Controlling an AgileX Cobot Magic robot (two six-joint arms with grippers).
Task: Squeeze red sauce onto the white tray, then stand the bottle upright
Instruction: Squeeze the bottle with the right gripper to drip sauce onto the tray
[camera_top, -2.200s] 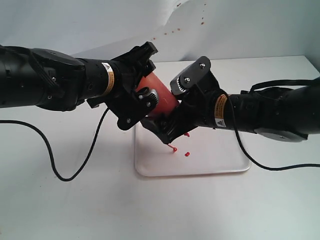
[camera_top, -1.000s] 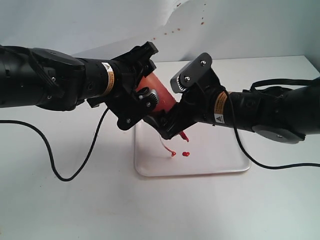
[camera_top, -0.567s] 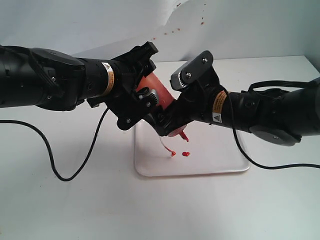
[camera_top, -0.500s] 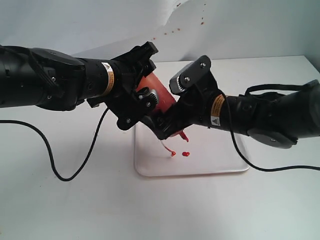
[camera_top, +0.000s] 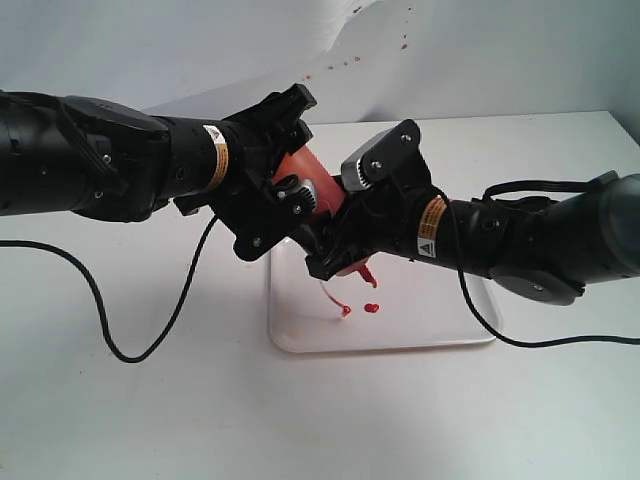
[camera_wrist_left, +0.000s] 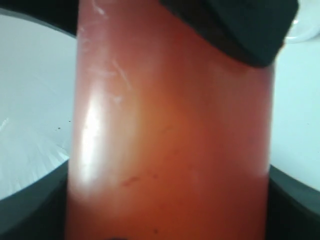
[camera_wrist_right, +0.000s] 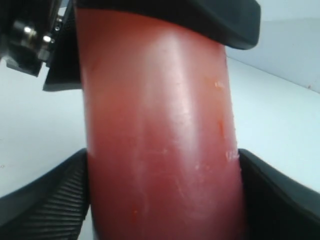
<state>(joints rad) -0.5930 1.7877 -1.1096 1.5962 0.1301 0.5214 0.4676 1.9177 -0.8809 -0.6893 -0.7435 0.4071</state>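
The exterior view shows the whole arrangement: the bottle (camera_top: 312, 180) is held in the air over the white tray (camera_top: 440, 322), with the left gripper (camera_top: 290, 170) clamped on its upper body and the right gripper (camera_top: 340, 215) clamped nearer the nozzle (camera_top: 367, 271). The long axis is tilted, base up and to the left, nozzle down and to the right. Two red sauce (camera_top: 372, 307) blobs lie on the tray just below. Each wrist view shows only the red bottle wall (camera_wrist_left: 170, 130) (camera_wrist_right: 160, 140) filling the space between the dark fingers (camera_wrist_right: 55, 200).
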